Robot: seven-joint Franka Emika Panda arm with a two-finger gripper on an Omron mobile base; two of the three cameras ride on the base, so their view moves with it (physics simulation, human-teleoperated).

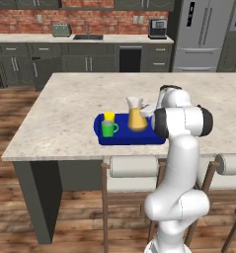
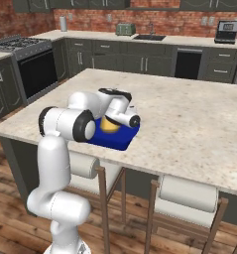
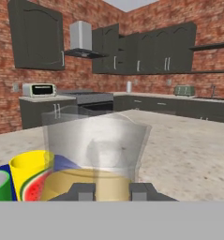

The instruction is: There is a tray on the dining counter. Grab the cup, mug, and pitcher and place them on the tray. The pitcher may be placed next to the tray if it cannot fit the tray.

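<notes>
On the table, the blue tray carries the yellow cup, the green mug just in front of it, and beside both the pitcher (amber liquid inside), which the gripper pinches.

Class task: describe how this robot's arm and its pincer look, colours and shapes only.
The arm is glossy white, built of rounded tubular segments with dark grey joint rings. The pincer ends in two small, dark grey, blocky fingertips. No cables are visible.
</notes>
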